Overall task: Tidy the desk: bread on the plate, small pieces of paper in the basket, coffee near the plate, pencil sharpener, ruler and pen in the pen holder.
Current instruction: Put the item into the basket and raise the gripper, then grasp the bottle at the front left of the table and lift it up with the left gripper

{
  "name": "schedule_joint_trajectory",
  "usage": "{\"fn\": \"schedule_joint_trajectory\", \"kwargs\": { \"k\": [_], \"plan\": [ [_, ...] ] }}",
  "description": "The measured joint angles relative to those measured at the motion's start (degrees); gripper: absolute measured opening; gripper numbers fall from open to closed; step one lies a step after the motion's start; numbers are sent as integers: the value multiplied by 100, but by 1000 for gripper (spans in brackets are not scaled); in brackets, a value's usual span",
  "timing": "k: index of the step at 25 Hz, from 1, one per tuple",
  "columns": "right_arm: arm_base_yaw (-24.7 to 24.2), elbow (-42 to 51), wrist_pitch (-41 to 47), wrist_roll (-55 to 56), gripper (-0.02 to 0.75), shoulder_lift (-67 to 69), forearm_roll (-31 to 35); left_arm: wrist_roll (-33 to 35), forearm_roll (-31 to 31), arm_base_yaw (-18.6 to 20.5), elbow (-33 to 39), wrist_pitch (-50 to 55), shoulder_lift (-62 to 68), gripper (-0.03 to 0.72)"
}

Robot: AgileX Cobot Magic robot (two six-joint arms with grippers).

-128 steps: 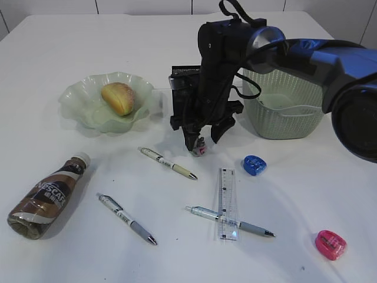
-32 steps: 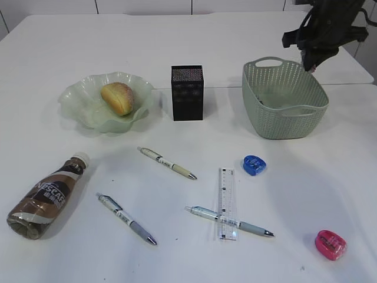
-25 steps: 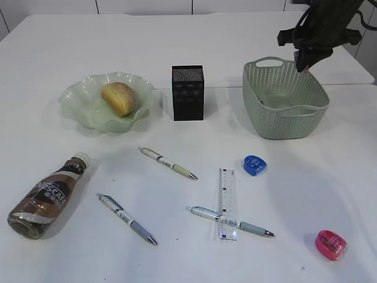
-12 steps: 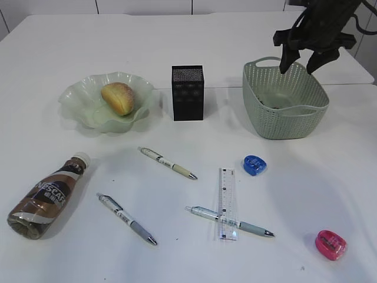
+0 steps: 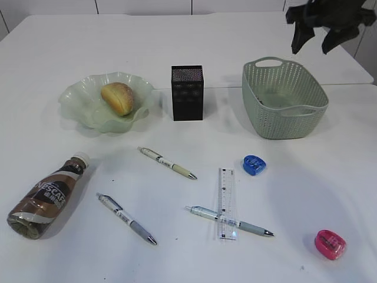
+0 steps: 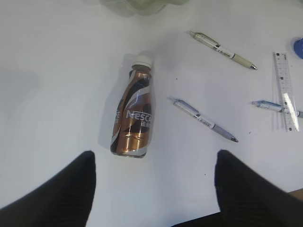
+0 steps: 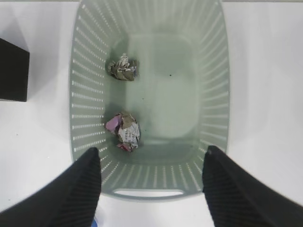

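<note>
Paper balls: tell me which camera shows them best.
The right wrist view: it looks straight down into the basket, showing both paper balls on its floor. The exterior view shows only the basket's walls; the left wrist view misses the basket entirely.

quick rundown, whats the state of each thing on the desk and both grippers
bread: in the plate
coffee bottle: lying on its side, capped
two paper balls: inside the basket
pen holder: upright
ruler: flat, lying across one pen
other two pens: flat on the desk
blue sharpener, pink sharpener: on the desk
left gripper: open, empty
right gripper: open above the basket, empty
</note>
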Motion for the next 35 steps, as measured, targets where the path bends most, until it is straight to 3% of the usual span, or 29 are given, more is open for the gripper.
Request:
{"fn": "schedule_joint_trajectory", "kwargs": {
  "k": [12, 22, 31, 35],
  "plan": [
    [0, 1675, 24, 5, 525, -2582, 304, 62, 0, 0, 0, 0, 222, 589],
    [0, 2899, 58, 17, 525, -3820, 598, 229, 0, 0, 0, -89, 1483, 590],
    [0, 3506, 58, 17, 526, -4311, 854, 278, 870, -793, 0, -130, 2435, 617],
    [0, 3612, 58, 17, 526, -4323, 820, 283, 1056, -906, 0, -174, 2771, 629]
  ]
}}
